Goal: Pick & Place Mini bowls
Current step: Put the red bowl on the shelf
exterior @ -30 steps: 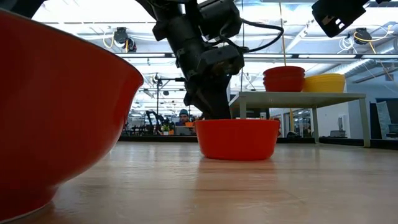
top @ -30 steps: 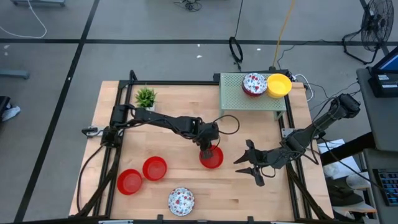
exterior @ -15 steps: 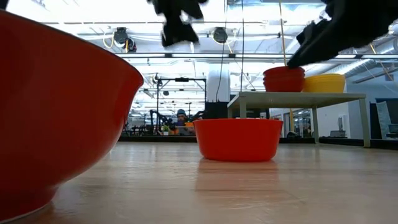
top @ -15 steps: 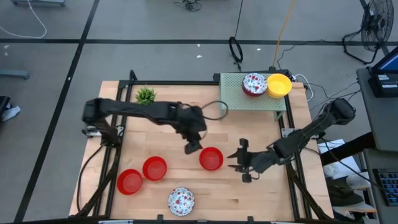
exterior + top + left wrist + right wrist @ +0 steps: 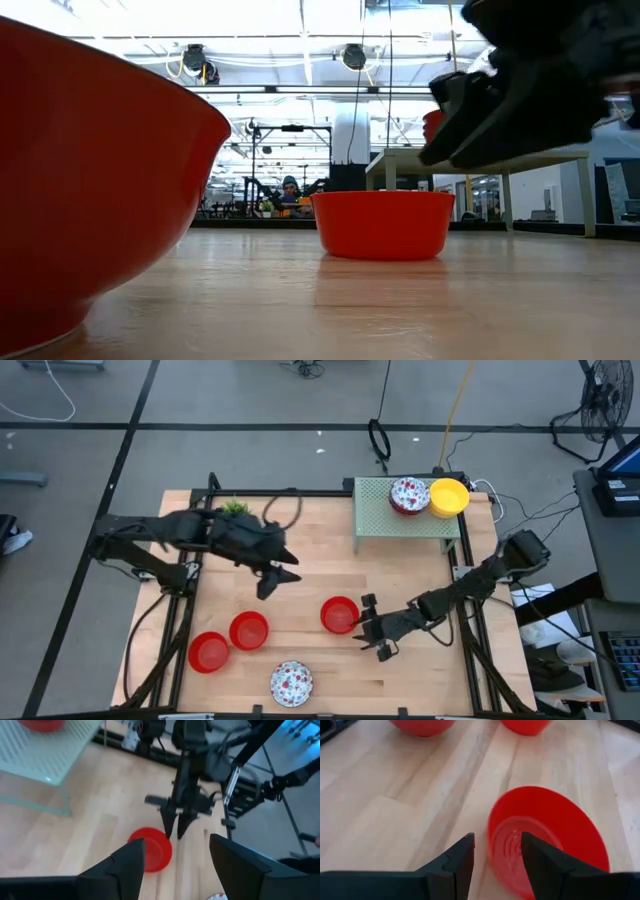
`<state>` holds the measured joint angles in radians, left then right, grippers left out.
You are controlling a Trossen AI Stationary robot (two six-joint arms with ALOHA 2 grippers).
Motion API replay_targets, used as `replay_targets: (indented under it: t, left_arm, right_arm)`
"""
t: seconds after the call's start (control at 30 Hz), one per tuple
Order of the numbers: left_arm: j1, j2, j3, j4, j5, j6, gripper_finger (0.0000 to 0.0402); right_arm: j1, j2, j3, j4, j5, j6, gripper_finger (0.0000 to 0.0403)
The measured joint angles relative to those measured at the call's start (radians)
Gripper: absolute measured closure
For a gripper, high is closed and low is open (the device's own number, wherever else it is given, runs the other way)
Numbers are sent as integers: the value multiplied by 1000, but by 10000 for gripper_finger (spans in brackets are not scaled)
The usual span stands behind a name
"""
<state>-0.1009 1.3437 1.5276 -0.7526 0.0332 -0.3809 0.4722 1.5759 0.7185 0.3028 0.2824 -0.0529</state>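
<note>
A plain red mini bowl stands upright on its base at the table's middle. My right gripper is open just right of it. In the right wrist view its fingers stand on either side of the bowl's near rim, one over the hollow and one outside. My left gripper is open and empty. It hangs above the table to the bowl's left and far side, and looks back at the bowl. Two more red bowls and a floral one rest near the table's near edge.
A green mesh rack stands at the far right and carries a floral bowl on red ones and a yellow bowl. A small potted plant sits at the far left. In the low view a red bowl looms close.
My left gripper came away from the middle red bowl, rose, and drew back toward the table's left and far side. My right gripper moved left toward that bowl and came down to its rim. The bowl stayed where it was.
</note>
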Motion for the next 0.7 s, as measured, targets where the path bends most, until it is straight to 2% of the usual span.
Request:
replay_targets:
  t: [0.13, 0.3, 0.53, 0.7]
  left_arm:
    - [-29, -22, 0, 1, -56, -3, 176]
    - [-53, -25, 0, -1, -67, -3, 176]
    - [-65, -24, 0, -7, -71, 4, 176]
    - [-67, -24, 0, -9, -74, 5, 176]
  right_arm:
    - [-38, 51, 0, 23, -13, -12, 254]
    - [-87, 101, 2, 30, -106, 44, 254]
    - [-128, 121, 27, 31, -102, 147, 258]
    - [-137, 120, 55, 14, -102, 165, 284]
